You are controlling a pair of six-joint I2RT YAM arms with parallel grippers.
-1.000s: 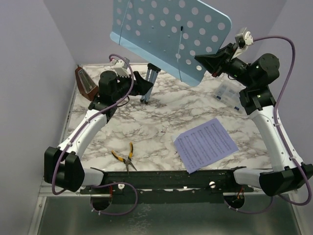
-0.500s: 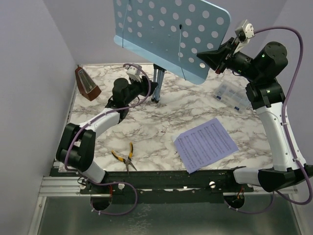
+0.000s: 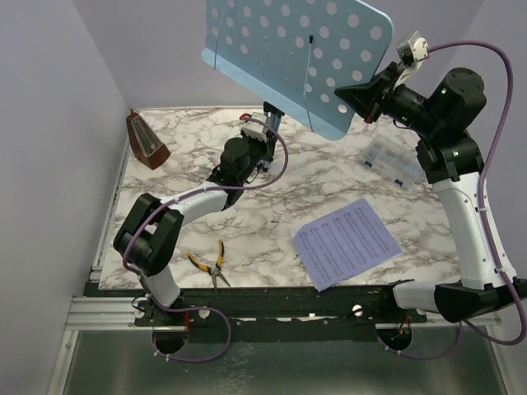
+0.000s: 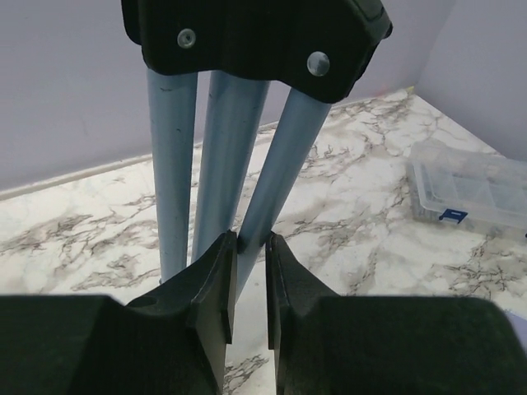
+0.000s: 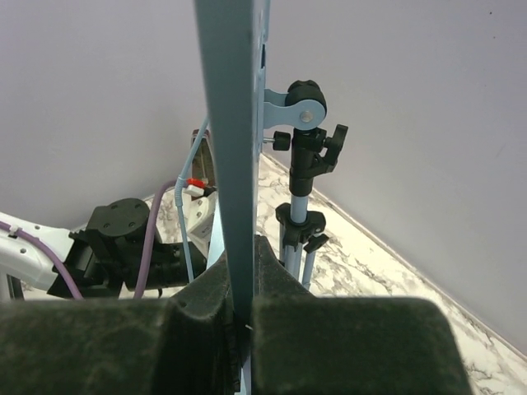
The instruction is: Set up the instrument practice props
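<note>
Soft even light over a white-and-grey marble-patterned table top (image 3: 329, 177), plain pale lilac left wall (image 3: 49, 123), matching back wall (image 3: 148, 49) and right wall (image 3: 502, 41) rising from its edges, black rail (image 3: 288, 300) along the near edge, ribbed aluminium frame (image 3: 99, 311) beneath, dull grey floor (image 3: 272, 366) below.

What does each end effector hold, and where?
The right end effector clamps the music stand by its desk edge; the left end effector holds nothing yet, close to one folded tripod leg.

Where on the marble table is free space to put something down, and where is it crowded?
Free: the marble between pliers and sheet of music; between metronome and left arm. Crowded: the back, around music stand legs, left claw and clear box.
</note>
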